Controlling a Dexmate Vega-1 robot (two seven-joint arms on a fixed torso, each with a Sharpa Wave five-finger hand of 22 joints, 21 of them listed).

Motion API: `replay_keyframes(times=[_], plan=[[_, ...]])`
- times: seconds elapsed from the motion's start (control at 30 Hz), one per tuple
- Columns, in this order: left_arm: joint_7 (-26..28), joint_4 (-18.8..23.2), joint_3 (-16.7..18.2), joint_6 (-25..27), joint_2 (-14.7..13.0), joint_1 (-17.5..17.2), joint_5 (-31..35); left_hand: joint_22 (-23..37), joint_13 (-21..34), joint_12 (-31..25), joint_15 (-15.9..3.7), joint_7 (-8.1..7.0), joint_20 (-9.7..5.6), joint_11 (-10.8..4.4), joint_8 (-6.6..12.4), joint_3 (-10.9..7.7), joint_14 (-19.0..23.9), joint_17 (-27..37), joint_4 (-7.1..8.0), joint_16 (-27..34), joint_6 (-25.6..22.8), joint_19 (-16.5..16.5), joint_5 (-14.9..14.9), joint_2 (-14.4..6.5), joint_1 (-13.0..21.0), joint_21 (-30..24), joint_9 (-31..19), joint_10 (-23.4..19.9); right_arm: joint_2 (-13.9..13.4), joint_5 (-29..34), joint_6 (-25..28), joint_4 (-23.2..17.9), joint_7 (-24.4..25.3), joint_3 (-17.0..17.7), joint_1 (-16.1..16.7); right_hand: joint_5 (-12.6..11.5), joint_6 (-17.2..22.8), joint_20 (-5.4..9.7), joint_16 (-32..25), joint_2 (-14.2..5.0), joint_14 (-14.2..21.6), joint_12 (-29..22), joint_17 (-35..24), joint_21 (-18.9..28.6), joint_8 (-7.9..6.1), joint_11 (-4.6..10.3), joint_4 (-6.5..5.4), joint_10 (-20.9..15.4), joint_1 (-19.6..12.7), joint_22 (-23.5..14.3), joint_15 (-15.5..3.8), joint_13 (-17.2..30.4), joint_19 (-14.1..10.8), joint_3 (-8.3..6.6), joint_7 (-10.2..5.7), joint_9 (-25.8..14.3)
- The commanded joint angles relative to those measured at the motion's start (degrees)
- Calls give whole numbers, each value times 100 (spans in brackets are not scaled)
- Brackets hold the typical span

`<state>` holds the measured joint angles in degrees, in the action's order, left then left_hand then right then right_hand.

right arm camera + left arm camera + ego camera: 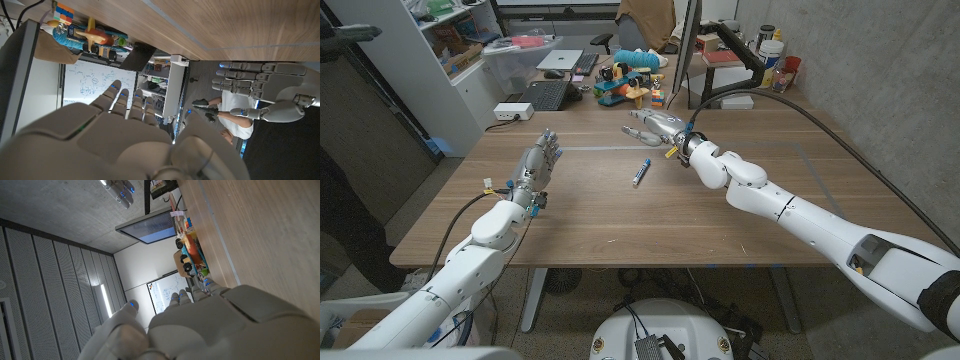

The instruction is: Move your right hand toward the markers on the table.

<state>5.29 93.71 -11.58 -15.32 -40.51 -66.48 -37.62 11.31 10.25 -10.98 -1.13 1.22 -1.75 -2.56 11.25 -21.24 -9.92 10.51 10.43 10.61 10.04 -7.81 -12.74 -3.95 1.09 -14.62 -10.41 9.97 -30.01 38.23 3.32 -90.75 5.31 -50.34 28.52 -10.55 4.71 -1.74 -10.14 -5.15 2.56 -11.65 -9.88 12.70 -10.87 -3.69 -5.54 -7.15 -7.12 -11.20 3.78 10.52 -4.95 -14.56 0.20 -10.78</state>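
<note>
Right robot hand (648,126) hovers empty, fingers extended, just beyond a blue marker (641,172) on the wooden bench (760,235) (left robot hand (542,158) stands open).

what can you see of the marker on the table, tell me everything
The marker is a single slim pen with a blue body and a pale, whitish section along it. It lies flat on the bare wooden table near the middle, angled slightly off the table's near-far line. Nothing touches it: the right hand hovers beyond it, toward the far side, and the left hand stands apart on the other side. Any print is too small to read.
</note>
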Motion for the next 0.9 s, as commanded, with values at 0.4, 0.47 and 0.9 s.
replay_keyframes(times=[0.4, 0.47, 0.9], plan=[[24, 111, 10, 72, -37, -41, 9, 28, 19, -11, 45, 22, -106, 44, 5, 40, -624, 17, 3, 12, 527, -10, -40, -506, -3, -31, -18, 608, 39, 105, -37, 130, -67, -154, -53, -12, 14, 17, -7, -15, -49, -43, 2, -17, -26, 36, 28, 16, -2, -18, 19, 26, 15, -7, -59, -12], [18, 113, 10, 78, -43, -41, 7, 28, 19, -10, 45, 22, -105, 39, 3, 41, -623, 17, 3, 12, 531, -10, -41, -507, -2, -31, -18, 607, 69, 144, -12, 162, -98, -190, -76, -12, 11, 20, -9, -16, -45, -44, 3, -17, -25, 31, 31, 14, -5, -17, 17, 26, 15, -8, -62, -12], [-19, 128, 31, 107, -76, -56, -32, 27, 19, -11, 42, 21, -106, 34, 4, 48, -618, 17, 4, 12, 526, -4, -42, -508, -2, -34, -18, 603, 196, 213, -3, 351, -156, -319, -212, -14, -4, 14, -7, -26, -50, -41, 5, -16, -20, 40, 52, 28, -35, -16, 12, 26, 11, -20, -60, -11]])
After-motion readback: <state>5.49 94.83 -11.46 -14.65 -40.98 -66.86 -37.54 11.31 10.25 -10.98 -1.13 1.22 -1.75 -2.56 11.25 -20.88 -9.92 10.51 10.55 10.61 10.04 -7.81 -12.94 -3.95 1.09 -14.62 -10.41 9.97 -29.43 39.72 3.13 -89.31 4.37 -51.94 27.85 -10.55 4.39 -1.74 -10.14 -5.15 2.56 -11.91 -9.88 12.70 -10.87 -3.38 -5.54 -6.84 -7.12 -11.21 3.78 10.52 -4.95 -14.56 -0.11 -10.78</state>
